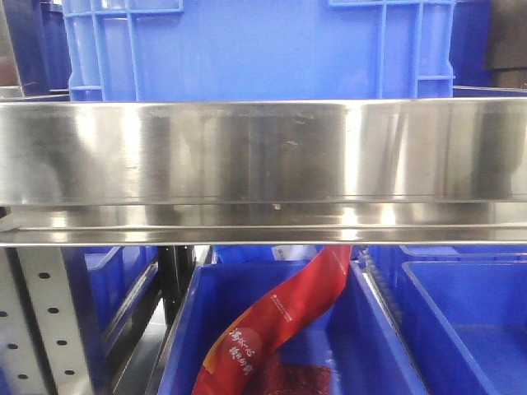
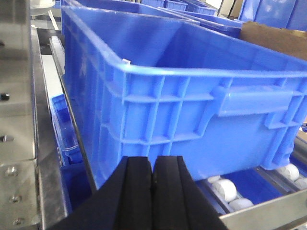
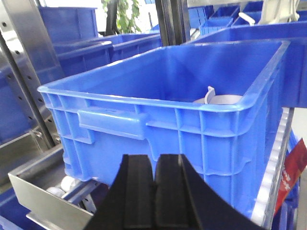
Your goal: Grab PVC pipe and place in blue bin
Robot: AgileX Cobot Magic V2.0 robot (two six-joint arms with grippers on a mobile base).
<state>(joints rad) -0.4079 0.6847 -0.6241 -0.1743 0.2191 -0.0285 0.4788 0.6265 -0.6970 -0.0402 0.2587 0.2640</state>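
Black pads meet on both tools (image 2: pixel 152 191) (image 3: pixel 156 191), gripping nothing.

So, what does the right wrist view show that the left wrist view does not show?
Only the right wrist view shows a curved white piece, probably the PVC pipe, inside the blue bin, and a red package at the right edge. Only the left wrist view shows a brown cardboard piece. Both show a large blue bin behind a shut, empty gripper: left, right.
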